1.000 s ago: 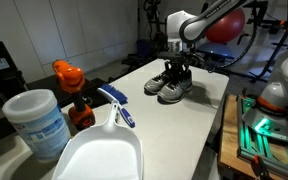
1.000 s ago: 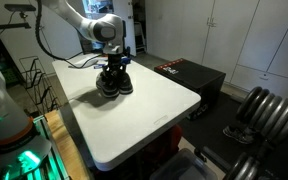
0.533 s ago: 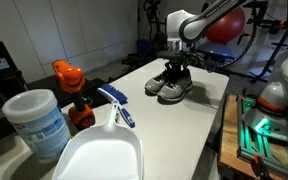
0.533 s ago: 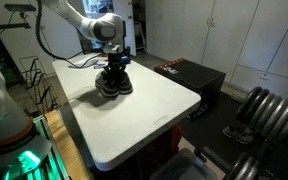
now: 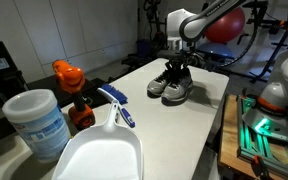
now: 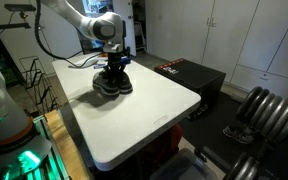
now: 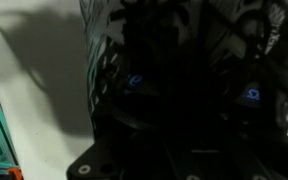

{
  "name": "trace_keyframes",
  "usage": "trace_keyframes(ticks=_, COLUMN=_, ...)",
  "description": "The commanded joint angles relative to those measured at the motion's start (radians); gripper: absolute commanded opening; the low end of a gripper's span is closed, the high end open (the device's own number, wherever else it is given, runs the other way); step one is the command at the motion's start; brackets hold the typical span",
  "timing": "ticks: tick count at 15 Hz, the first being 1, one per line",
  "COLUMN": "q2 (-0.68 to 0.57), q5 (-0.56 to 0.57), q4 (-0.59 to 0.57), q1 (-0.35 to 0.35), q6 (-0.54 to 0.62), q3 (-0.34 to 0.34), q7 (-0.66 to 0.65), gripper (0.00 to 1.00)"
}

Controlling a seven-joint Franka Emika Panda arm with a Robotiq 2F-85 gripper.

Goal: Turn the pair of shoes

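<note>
Your work surface is a white table with rounded corners, set in a cluttered lab-like room. In an exterior view, pale cabinets line the back wall and a black box stands just beside the table's far edge. In an exterior view from the opposite end, several things crowd the space close to the camera. These are a white tub with a pale blue label, an orange-and-black power drill, and a white dustpan with a blue-and-white brush lying at its rim. A red ball shows behind the robot.

The pair of shoes sits on the table well apart from that clutter. The two shoes are side by side and touching, with their light soles down on the white top.

Your arm arches in from above and its wrist points straight down over the pair. The gripper is lowered right onto the tops of the shoes, and its dark fingers merge with the dark uppers and laces. The wrist view is almost black, filled with shoe material, with only a strip of white table at its left side. You cannot tell from any view whether the fingers are spread or pinching the shoes.
</note>
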State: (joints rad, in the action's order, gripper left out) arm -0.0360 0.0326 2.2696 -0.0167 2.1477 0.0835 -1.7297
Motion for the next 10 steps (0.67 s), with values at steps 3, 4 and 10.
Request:
trace_keyframes(ticks=3, q2=0.151, q5=0.035, q4=-0.018, q1=-0.018, q6=-0.135, q3=-0.008, q7=0.095, gripper=0.05)
trace_keyframes(ticks=4, q2=0.166, q5=0.078, q4=-0.034, q1=-0.019, q6=-0.153, q3=-0.003, q7=0.142, gripper=0.05)
trace_keyframes(ticks=10, q2=0.187, q5=0.135, q4=-0.135, q1=-0.033, q6=-0.267, q3=0.017, q7=0.427, gripper=0.05)
